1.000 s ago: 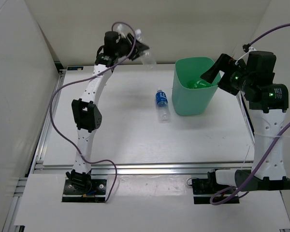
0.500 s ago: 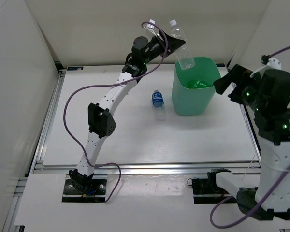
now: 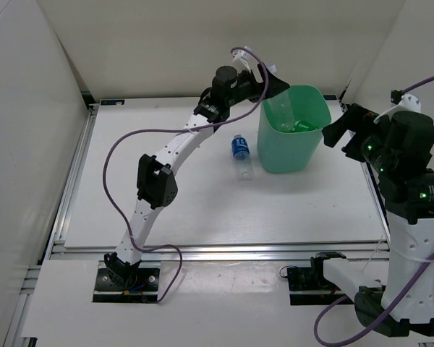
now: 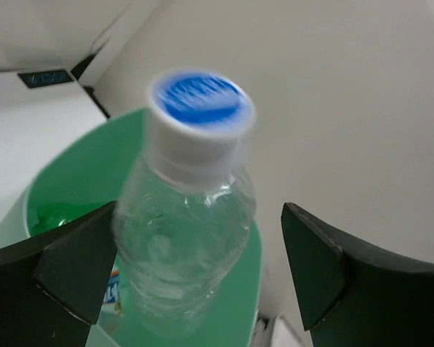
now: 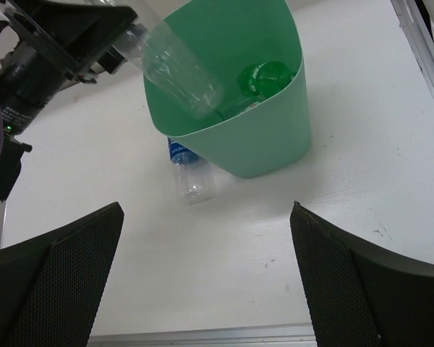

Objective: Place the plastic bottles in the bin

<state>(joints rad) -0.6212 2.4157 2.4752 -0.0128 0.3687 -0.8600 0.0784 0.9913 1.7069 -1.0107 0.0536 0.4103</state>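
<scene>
My left gripper [image 3: 271, 78] hangs over the far left rim of the mint-green bin [image 3: 293, 155], jaws open. In the left wrist view a plain clear bottle [image 4: 184, 246] with a blue-and-white cap sits loose between the spread fingers [image 4: 325, 267], cap up and blurred, over the bin's mouth [image 4: 72, 188]. The right wrist view shows that bottle [image 5: 177, 69] tilted, dropping into the bin [image 5: 253, 144]. A green bottle [image 5: 264, 78] lies inside. A clear bottle with a blue label [image 3: 241, 155] lies on the table left of the bin. My right gripper [image 3: 338, 131] is open and empty, right of the bin.
The bin stands at the back right of the white table [image 3: 188, 210], close to the back wall. A purple cable [image 3: 130, 144] loops along the left arm. An aluminium rail [image 3: 217, 251] runs along the table's near edge.
The left arm swung right from the table's back left to above the bin, carrying the clear bottle, then opened and let it go. The right arm drew back to the right.
</scene>
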